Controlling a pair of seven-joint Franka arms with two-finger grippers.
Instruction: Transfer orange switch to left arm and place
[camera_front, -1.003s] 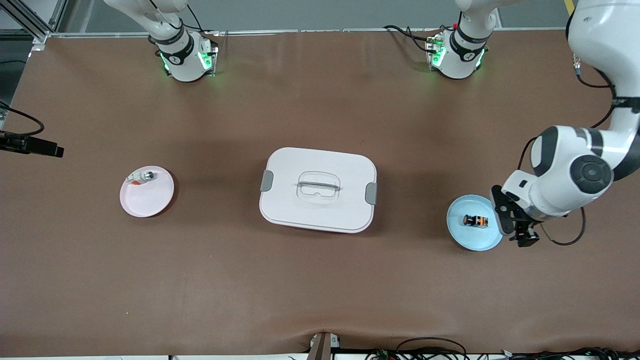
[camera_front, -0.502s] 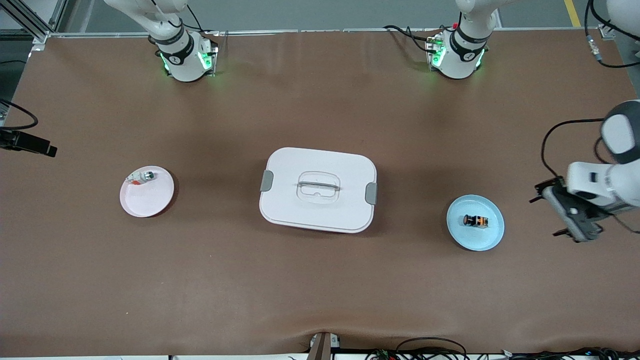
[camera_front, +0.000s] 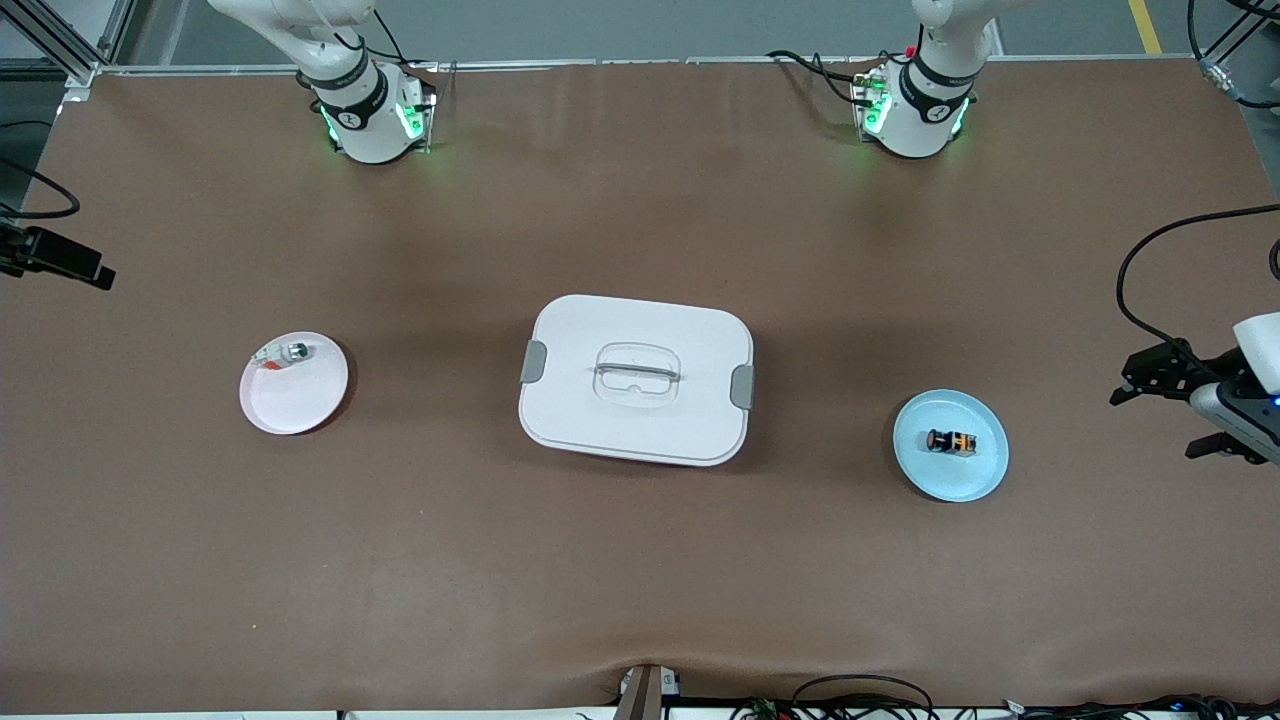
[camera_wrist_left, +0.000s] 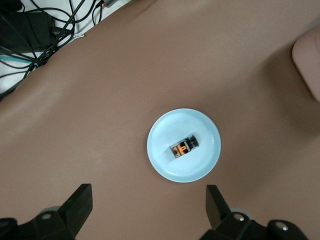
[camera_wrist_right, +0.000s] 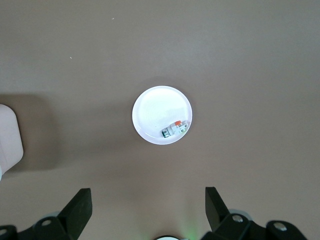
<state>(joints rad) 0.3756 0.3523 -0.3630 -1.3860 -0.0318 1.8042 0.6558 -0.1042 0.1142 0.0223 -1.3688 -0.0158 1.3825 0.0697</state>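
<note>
The left end effector (camera_front: 1165, 395) has risen nearly straight up and is high near the blue plate (camera_front: 975, 482), jaws wide and empty. The orange switch (camera_front: 951, 441) lies unpicked on that plate, well apart from the box (camera_front: 636, 320). The right end effector (camera_wrist_right: 145, 212), also spread empty, waits high over the pink plate (camera_wrist_right: 150, 112).

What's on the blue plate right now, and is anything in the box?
On the blue plate lies only the orange switch, on its side. The box is closed; its white lid hides whatever is inside.
</note>
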